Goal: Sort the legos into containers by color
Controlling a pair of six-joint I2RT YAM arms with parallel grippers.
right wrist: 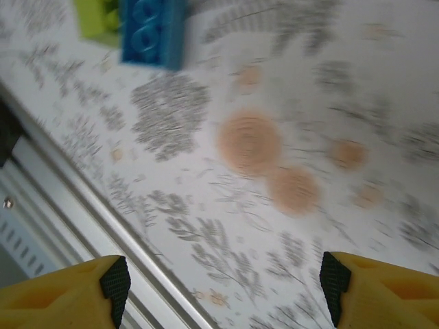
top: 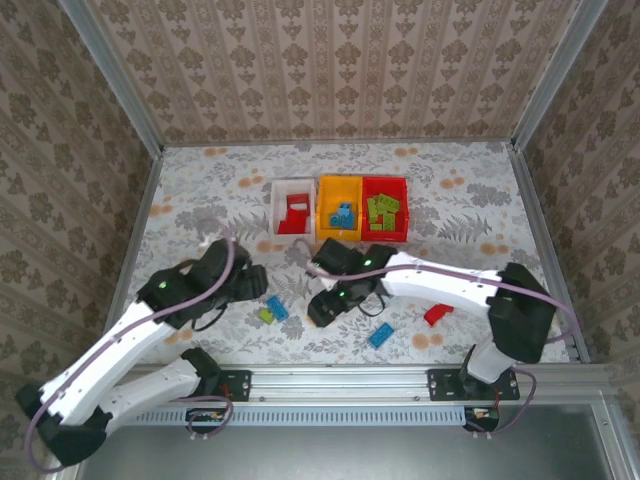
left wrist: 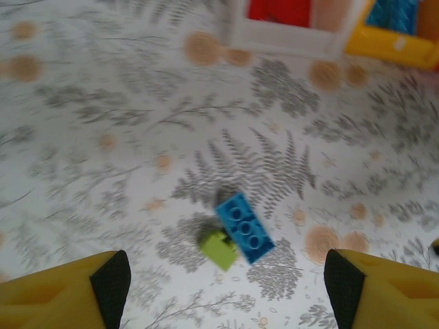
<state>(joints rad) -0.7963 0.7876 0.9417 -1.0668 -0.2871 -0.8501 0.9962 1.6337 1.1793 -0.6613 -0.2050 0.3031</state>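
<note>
Bins: three in a row toward the far edge of the table (top: 200, 190), roughly mid-width, standing side by side. The white bin (top: 283, 190) is on the left, the yellow-orange bin (top: 322, 212) in the middle and the red bin (top: 404, 190) on the right.
White bin: has red legos (top: 295, 215) in it.
Yellow-orange bin: holds blue legos (top: 343, 213), a small heap.
Red bin: holds lime green legos (top: 383, 212), a fair few of them.
Loose pair: a blue brick (left wrist: 245, 228) and a lime brick (left wrist: 218, 248) lie on the surface touching each other. They sit close to the near edge, a bit left of the middle, and the lime one is on the side nearer that edge.
Second blue brick: (top: 381, 335) lies flat near the near edge, right of the middle and well apart from the pair.
Red brick: (top: 437, 315) is further right again, near the near edge and by itself.
Left gripper: (left wrist: 226, 288) has its fingers spread wide with nothing between them. It hangs over the surface just left of the loose pair, which sits ahead of it in the wrist view.
Right gripper: (right wrist: 223, 288) is spread wide too and holds nothing. It's low over the surface just right of the pair, with the table's near-edge rail (right wrist: 68, 199) close by.
Blur: both wrist views are a bit smeary, so I can't make out the stud counts for sure.
</note>
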